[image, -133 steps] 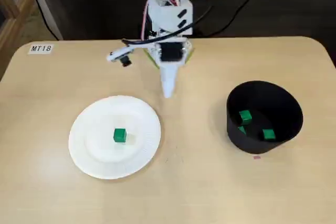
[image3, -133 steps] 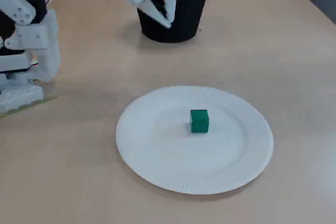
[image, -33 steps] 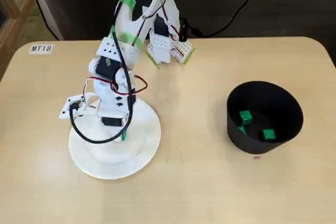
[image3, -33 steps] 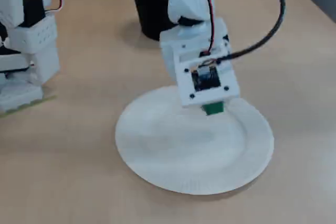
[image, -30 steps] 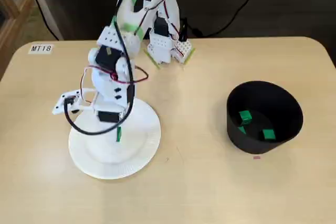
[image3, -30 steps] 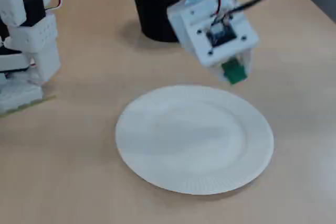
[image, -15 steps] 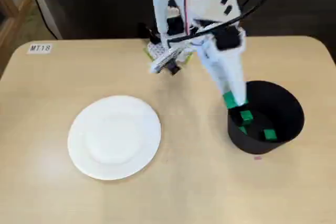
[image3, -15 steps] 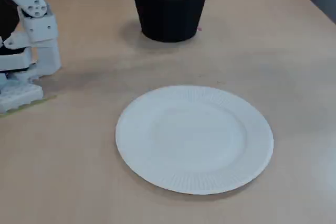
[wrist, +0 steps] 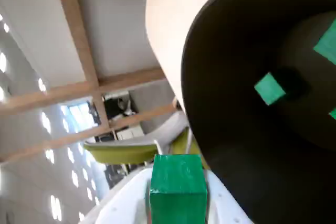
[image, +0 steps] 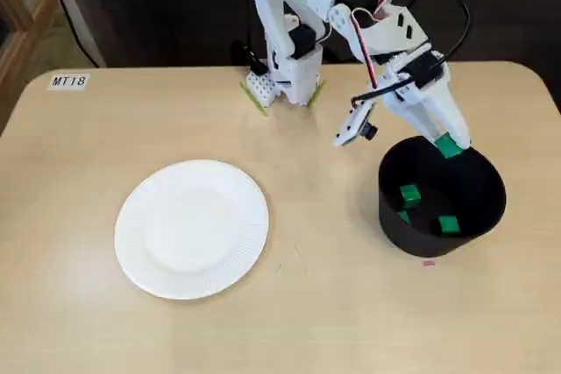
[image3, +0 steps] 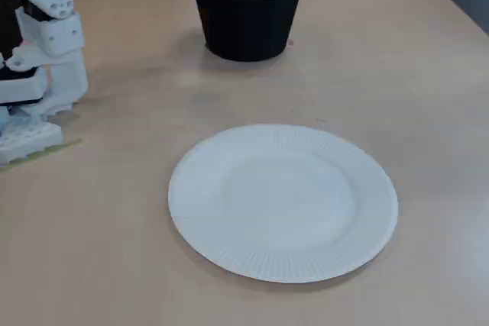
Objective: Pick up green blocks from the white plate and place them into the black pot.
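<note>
One green block (wrist: 177, 190) gripped in the hand (image: 447, 143), hanging over the black pot (image: 392, 227) close to the upper edge of its opening as seen in a fixed view, not over the middle. Three other green blocks (image: 409, 194) already on the pot floor, and none on the white plate (image: 140, 256), well apart on the counter (image: 79, 321) toward the left of that view; by the look of it, the last drop of the task. Before letting go, carry the hand a little further in, toward the centre of the opening, to rule out a clip on the rim and a bounce out onto the counter. Come down slightly for a short fall, but keep the tips of the hand above the rim and off the wall, to avoid shoving or tipping a probably light pot. Use the wrist view as the check: dark pot interior directly beyond the block, no pale counter or rim under it. Then open the hand wide in one clean motion, hold a moment to let the block drop free, and lift straight up rather than sideways across the rim
</note>
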{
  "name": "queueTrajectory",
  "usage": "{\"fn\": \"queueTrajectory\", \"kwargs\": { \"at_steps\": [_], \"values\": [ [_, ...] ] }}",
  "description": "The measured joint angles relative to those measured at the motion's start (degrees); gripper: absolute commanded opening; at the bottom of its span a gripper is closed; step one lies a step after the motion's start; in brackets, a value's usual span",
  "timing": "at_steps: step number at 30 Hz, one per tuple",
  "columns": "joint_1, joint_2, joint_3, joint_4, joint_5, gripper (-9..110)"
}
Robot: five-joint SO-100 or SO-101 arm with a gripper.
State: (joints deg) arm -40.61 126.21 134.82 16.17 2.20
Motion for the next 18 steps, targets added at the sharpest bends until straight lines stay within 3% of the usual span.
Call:
{"fn": "queueTrajectory", "kwargs": {
  "at_steps": [3, 6, 9, 15, 18],
  "values": [
    [0.00, -1.67, 0.00, -2.02, 0.44, -2],
    [0.00, -2.02, 0.00, -2.64, 0.79, 27],
    [0.00, -2.02, 0.00, -2.64, -0.18, 41],
    [0.70, -2.02, 0.00, -0.35, -1.05, 44],
    [1.49, -1.32, 0.09, 1.05, -1.05, 38]
  ]
}}
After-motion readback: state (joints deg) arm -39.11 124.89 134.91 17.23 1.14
